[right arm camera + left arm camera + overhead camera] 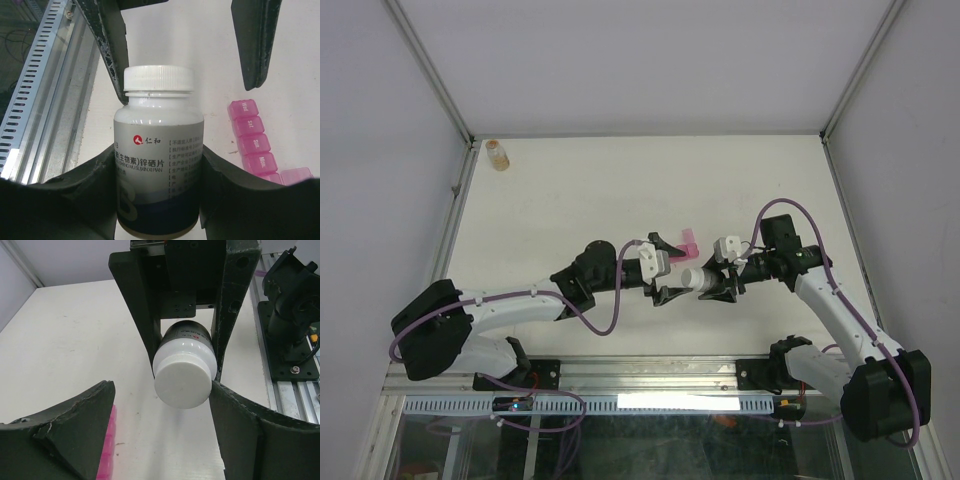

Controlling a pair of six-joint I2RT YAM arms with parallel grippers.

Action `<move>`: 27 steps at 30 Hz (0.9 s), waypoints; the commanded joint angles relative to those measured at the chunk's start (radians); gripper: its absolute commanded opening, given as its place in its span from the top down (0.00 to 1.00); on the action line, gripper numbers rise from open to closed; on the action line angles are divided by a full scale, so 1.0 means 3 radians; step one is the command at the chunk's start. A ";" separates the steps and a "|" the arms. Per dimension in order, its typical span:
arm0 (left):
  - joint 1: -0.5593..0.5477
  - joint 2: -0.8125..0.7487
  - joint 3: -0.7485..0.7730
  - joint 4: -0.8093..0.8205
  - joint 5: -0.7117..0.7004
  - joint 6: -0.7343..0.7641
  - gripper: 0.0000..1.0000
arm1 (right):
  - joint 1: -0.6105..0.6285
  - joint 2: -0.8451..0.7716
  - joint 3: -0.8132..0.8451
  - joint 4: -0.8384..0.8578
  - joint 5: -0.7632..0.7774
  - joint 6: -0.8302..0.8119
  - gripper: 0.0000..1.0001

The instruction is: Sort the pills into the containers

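My right gripper (159, 200) is shut on the body of a white-capped pill bottle (159, 150) and holds it level above the table, cap toward the left arm. It shows in the top view (692, 277) between the two grippers. My left gripper (162, 440) is open with its jaws either side of the white cap (182, 380); one finger (112, 60) is against the cap, the other (260, 45) stands apart. The pink organiser (252, 140) lies on the table beside the bottle, its day-labelled lids facing up; it also shows in the top view (688, 240) and the left wrist view (107, 450). No pills show.
A small amber bottle (498, 155) stands at the far left corner of the white table (570, 200). An aluminium rail (650, 375) runs along the near edge by the arm bases. Walls enclose the table's left, right and far sides.
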 commanded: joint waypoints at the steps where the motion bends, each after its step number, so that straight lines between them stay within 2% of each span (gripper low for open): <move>1: -0.0006 0.0014 0.0150 0.0231 0.0129 0.0025 0.25 | -0.0016 -0.0009 0.0071 0.0009 -0.0120 -0.0067 1.00; 7: 0.0001 0.0037 0.0166 0.0272 0.0225 -0.0058 0.42 | -0.0016 -0.0007 0.0071 0.0007 -0.0116 -0.0061 1.00; 14: 0.0001 0.0047 0.0172 0.0284 0.0317 -0.0334 0.77 | -0.0016 -0.0007 0.0075 0.0011 -0.0110 -0.0053 1.00; 18: -0.0006 0.0004 0.0222 0.0198 0.0263 -0.0925 0.89 | -0.0014 -0.0002 0.0075 0.0021 -0.0094 -0.0038 1.00; 21: -0.0009 -0.0064 0.0211 0.0169 -0.0034 -0.1668 1.00 | -0.0016 0.0004 0.0076 0.0027 -0.0081 -0.0029 1.00; 24: -0.0046 -0.0169 0.0223 -0.0071 -0.0427 -0.2350 1.00 | -0.0016 0.0017 0.0076 0.0040 -0.0073 -0.0009 1.00; 27: -0.0172 -0.0244 0.0278 -0.0345 -0.0755 -0.2648 1.00 | -0.0014 0.0024 0.0076 0.0044 -0.0064 -0.0001 1.00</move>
